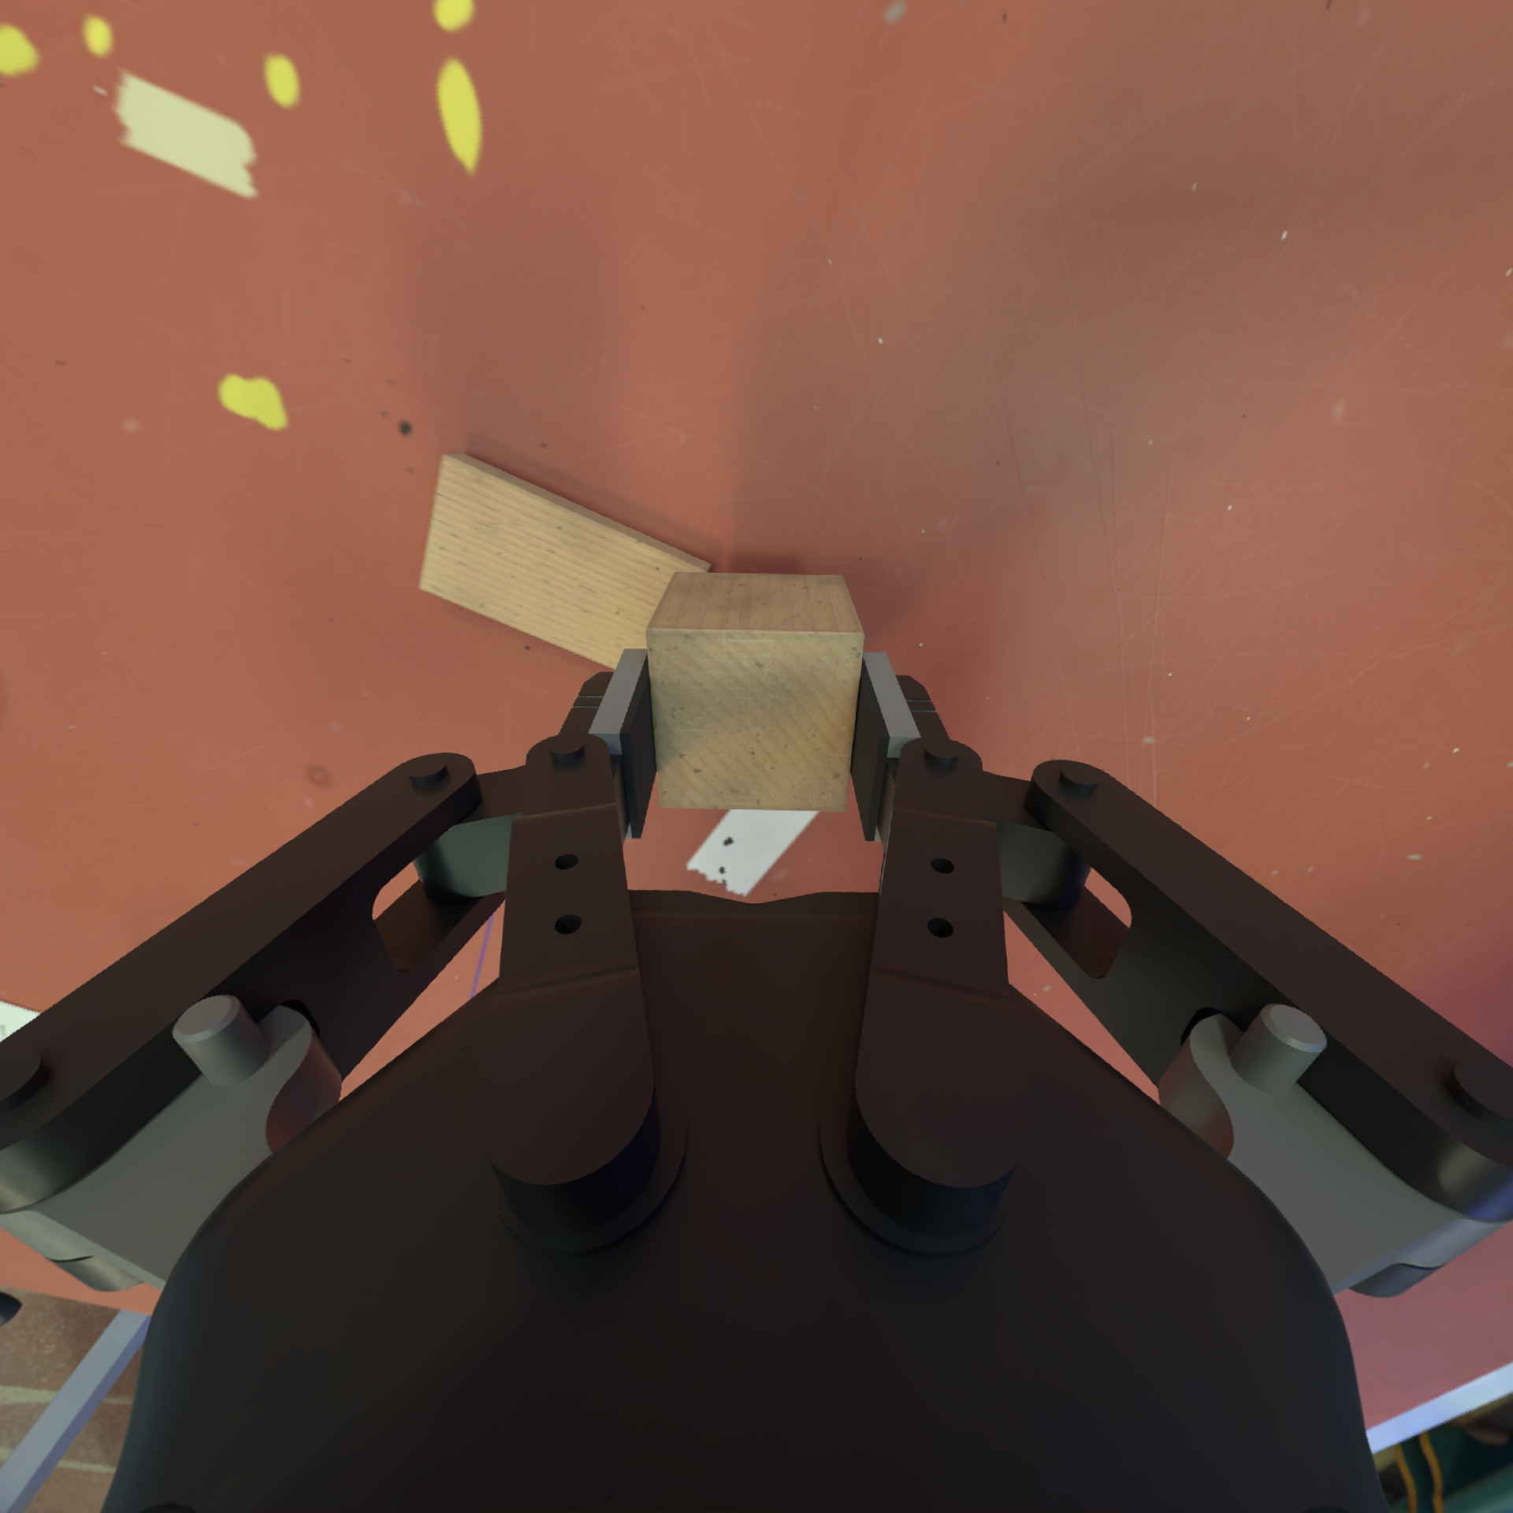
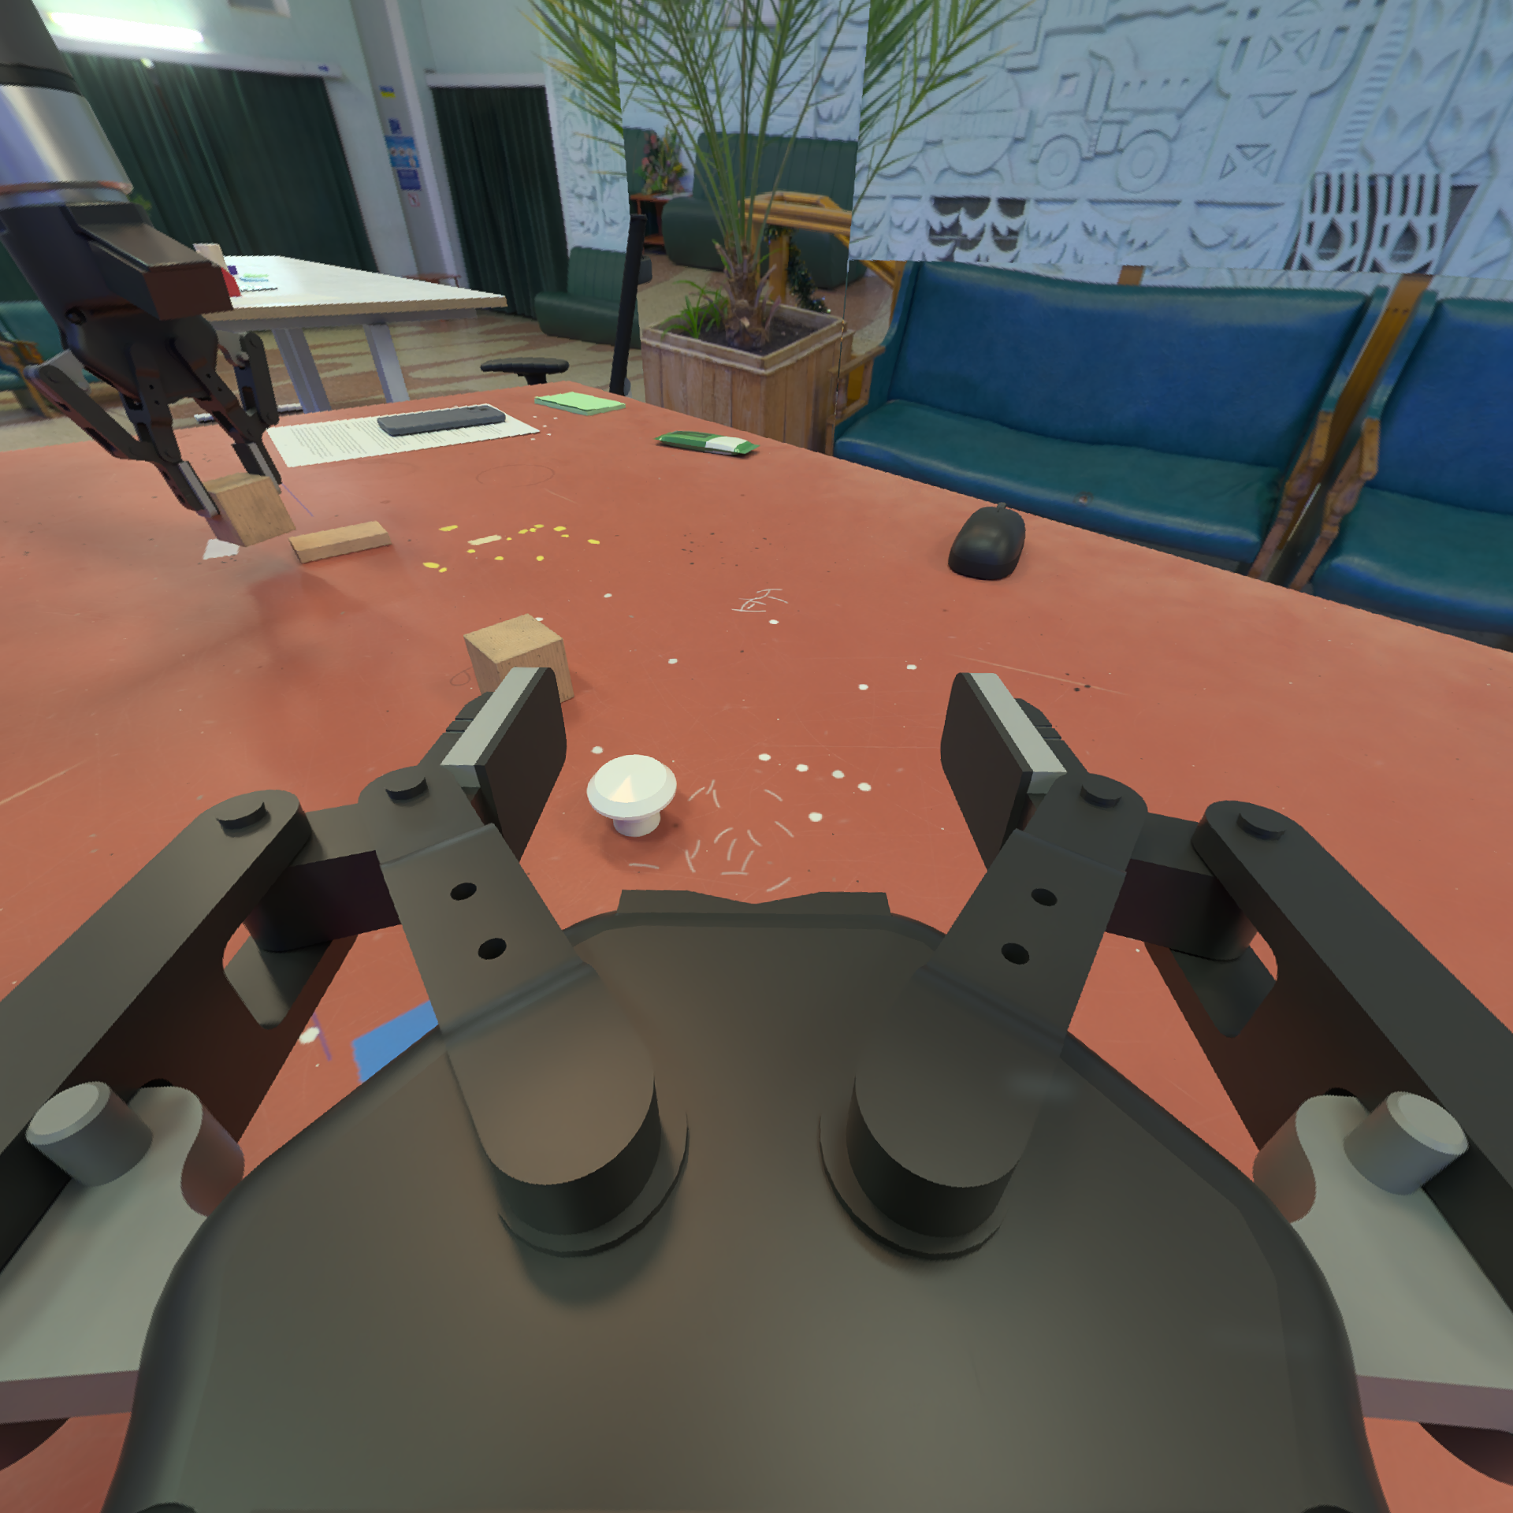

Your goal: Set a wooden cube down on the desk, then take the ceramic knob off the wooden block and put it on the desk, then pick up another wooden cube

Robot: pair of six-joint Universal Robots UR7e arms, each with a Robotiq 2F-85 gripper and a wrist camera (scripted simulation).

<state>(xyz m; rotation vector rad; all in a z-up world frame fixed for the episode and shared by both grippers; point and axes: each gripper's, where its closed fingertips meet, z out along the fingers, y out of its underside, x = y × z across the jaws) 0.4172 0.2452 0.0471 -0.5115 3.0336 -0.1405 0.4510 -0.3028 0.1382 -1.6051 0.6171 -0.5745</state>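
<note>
My left gripper is shut on a wooden cube and holds it above the red desk, next to a flat wooden block. In the right wrist view the left gripper holds that cube a little above the desk, beside the block. My right gripper is open and empty, low over the desk. The white ceramic knob stands on the desk just ahead of it, nearer the left finger. Another wooden cube rests on the desk beyond that finger.
A black mouse lies at the right. A phone on a paper sheet, a green notepad and a green packet lie near the far edge. Tape strips and yellow paint spots mark the desk. Blue seats stand behind it.
</note>
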